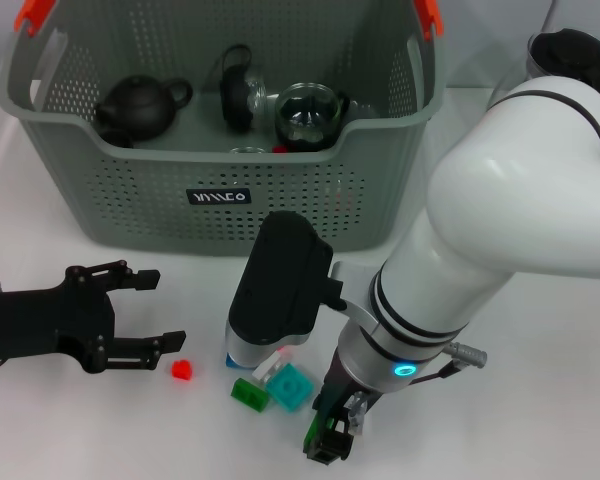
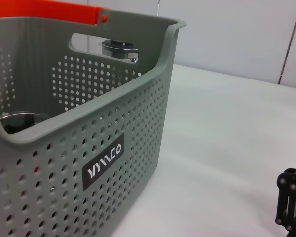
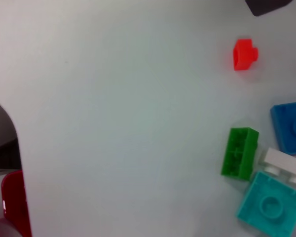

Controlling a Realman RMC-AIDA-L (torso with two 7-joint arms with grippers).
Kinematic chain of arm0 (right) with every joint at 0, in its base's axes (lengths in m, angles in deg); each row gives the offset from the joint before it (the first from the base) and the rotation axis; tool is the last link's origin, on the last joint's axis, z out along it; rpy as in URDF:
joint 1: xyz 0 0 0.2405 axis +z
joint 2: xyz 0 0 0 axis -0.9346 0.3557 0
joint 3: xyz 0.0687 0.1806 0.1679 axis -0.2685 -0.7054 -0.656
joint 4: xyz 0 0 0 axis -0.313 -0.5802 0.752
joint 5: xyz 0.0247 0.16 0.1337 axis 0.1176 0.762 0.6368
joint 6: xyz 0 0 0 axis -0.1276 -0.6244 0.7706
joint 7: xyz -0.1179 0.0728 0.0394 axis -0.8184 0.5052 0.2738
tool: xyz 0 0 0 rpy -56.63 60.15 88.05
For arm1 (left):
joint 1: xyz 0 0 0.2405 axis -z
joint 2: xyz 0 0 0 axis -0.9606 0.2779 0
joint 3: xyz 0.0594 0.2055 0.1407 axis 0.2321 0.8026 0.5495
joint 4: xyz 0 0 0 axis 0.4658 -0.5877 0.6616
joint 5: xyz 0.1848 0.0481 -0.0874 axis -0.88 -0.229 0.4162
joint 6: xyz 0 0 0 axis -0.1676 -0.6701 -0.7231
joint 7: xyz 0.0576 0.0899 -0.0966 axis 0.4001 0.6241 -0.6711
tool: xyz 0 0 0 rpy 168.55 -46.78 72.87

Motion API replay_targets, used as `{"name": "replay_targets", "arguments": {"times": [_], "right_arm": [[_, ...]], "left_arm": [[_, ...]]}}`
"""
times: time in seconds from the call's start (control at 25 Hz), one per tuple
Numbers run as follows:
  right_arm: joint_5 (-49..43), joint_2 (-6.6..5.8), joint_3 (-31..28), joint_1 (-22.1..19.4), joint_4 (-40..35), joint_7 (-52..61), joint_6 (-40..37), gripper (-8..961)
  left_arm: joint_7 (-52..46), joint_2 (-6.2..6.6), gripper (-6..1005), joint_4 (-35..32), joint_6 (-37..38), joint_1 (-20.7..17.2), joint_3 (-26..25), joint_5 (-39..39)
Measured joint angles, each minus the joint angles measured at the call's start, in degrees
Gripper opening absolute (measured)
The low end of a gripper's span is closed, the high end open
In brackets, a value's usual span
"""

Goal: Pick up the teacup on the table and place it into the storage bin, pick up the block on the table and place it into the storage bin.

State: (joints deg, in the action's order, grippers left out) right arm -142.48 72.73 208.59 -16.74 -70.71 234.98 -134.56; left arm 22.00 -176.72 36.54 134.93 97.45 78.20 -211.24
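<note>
Head view. The storage bin [image 1: 220,190] stands at the back of the table [image 1: 60,440], its labelled wall facing you. Inside it lie a dark teapot [image 1: 138,106], a black-lidded glass vessel [image 1: 242,98] and a round glass pot [image 1: 312,116]; no teacup is visible on the table, so treat the cup step as likely done. The left gripper [image 1: 148,310] rests low over the table in front of the bin, fingers spread wide and holding nothing. A small red block [image 1: 183,369] lies just beside its lower fingertip, but this arm is idle while the right arm makes the pick. The right arm folds across the near centre, its wrist housing over a cluster of blocks: a green block [image 1: 248,394], a teal block [image 1: 290,386], a white block [image 1: 276,367] and a blue block [image 1: 229,359]. Another green block shows at the fingers of the right gripper [image 1: 330,432], but you cannot tell the gripper's state.

Left wrist view. You see the bin's corner, its label and an orange handle clip [image 2: 49,11]. A black finger of the gripper shows at the frame edge. The camera faces the bin, not the blocks.

Right wrist view. The camera looks straight down on the table. The red block sits apart from the green, teal, white and blue blocks, which touch or nearly touch. Being isolated, the red one looks like the easier target.
</note>
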Motion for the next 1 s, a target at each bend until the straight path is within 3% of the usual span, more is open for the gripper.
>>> {"name": "replay_targets", "arguments": {"times": [0.32, 0.52, 0.8, 1.0], "right_arm": [[0.5, -0.39, -0.2, 0.5, -0.6, 1.7, -0.9, 470], [-0.5, -1.0, -2.5, -0.4, -4.8, 2.4, -3.9, 464], [-7.3, -1.21, -11.8, -3.6, -16.8, 4.4, -11.2, 454], [-8.6, -1.25, -21.0, -3.7, -25.3, 4.5, -14.5, 453]], "left_arm": [[0.0, 0.0, 873, 0.0, 0.0, -0.1, 0.0, 0.0], [0.0, 0.02, 873, 0.0, 0.0, -0.1, 0.0, 0.0], [0.0, 0.06, 873, -0.1, 0.0, -0.3, -0.1, 0.0], [0.0, 0.08, 873, -0.3, -0.1, -0.3, -0.1, 0.0]]}}
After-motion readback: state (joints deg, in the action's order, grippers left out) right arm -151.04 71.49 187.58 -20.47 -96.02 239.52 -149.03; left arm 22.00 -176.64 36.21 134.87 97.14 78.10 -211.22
